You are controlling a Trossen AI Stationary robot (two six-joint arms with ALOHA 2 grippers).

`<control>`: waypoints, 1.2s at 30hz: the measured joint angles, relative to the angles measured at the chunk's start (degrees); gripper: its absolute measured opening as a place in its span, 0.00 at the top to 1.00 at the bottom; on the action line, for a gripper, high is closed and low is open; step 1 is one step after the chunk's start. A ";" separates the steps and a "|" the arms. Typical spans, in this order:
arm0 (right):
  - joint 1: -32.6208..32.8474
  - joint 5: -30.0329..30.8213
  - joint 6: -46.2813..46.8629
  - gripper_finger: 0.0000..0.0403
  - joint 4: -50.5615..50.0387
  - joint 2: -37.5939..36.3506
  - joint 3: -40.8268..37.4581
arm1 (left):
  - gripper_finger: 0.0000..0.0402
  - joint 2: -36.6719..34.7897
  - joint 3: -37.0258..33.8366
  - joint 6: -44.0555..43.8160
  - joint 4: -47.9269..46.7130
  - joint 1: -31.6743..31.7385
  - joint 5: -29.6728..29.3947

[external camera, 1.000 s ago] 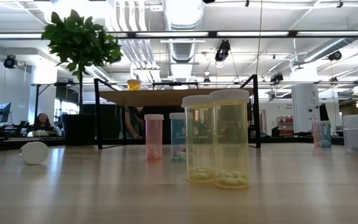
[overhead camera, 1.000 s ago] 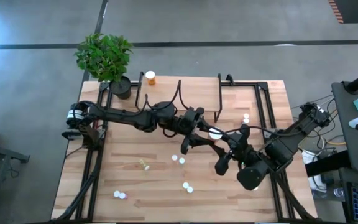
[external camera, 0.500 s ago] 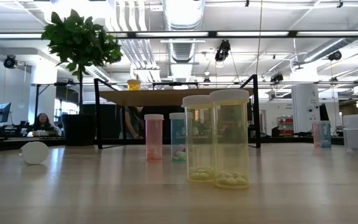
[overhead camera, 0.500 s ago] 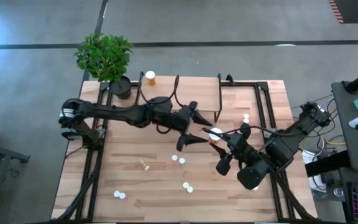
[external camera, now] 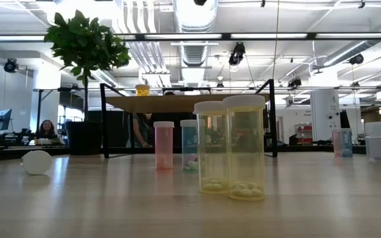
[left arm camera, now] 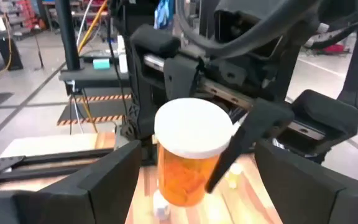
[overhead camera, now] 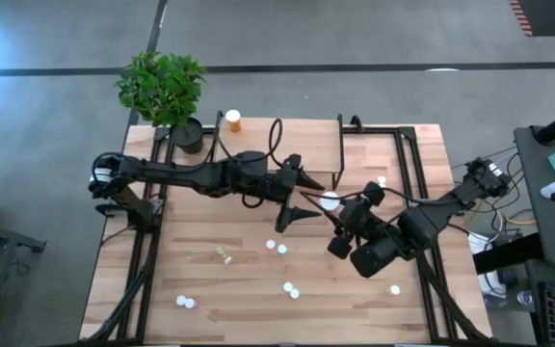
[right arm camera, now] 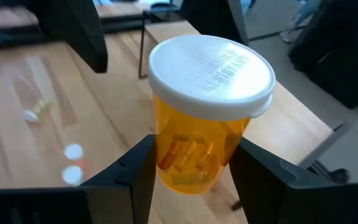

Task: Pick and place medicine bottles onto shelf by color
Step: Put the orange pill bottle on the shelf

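Handover is what the last second amounts to: the right gripper (right arm camera: 188,171), fingers clamped on the orange medicine bottle (right arm camera: 205,112), has carried it in toward the shelf (overhead camera: 306,145), while the left gripper (left arm camera: 194,171) has drawn back from it and now waits just off the shelf's near edge with its fingers spread wide, the bottle between them but untouched. Another orange bottle (overhead camera: 232,120) already stands at the shelf's far corner, so this one probably belongs beside it.
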 joint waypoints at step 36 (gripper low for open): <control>-15.79 -11.13 -13.08 0.58 -1.67 0.10 -0.05 | 0.26 0.84 1.92 -3.01 -0.47 5.39 0.44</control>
